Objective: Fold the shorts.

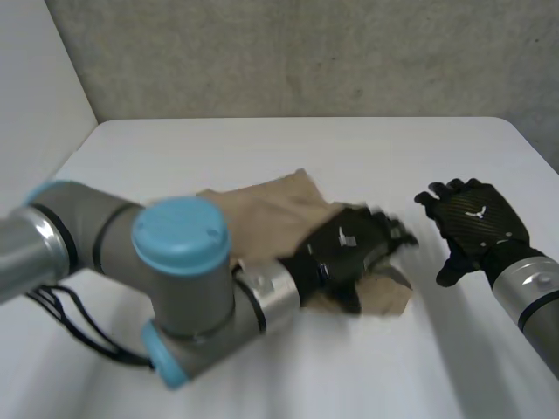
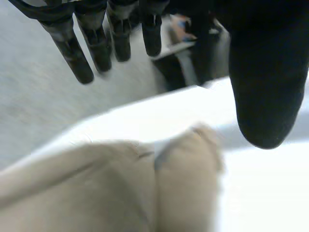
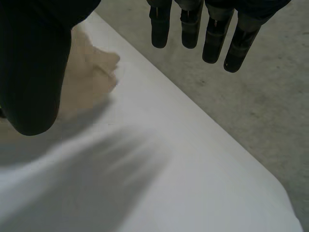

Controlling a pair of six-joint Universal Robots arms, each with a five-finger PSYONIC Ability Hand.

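The tan shorts lie bunched in the middle of the white table. My left hand is over their right end, and its arm crosses the front of the cloth. In the left wrist view, that hand has straight fingers raised above the shorts and holds nothing. To the right of the shorts, my right hand hovers apart from them, palm down and fingers spread. In the right wrist view, the shorts lie beyond the thumb of the open right hand.
Grey floor shows beyond the table's far edge. Bare tabletop lies under my right hand, with the table's edge and grey floor beyond its fingertips. Dark objects stand past the table's edge in the left wrist view.
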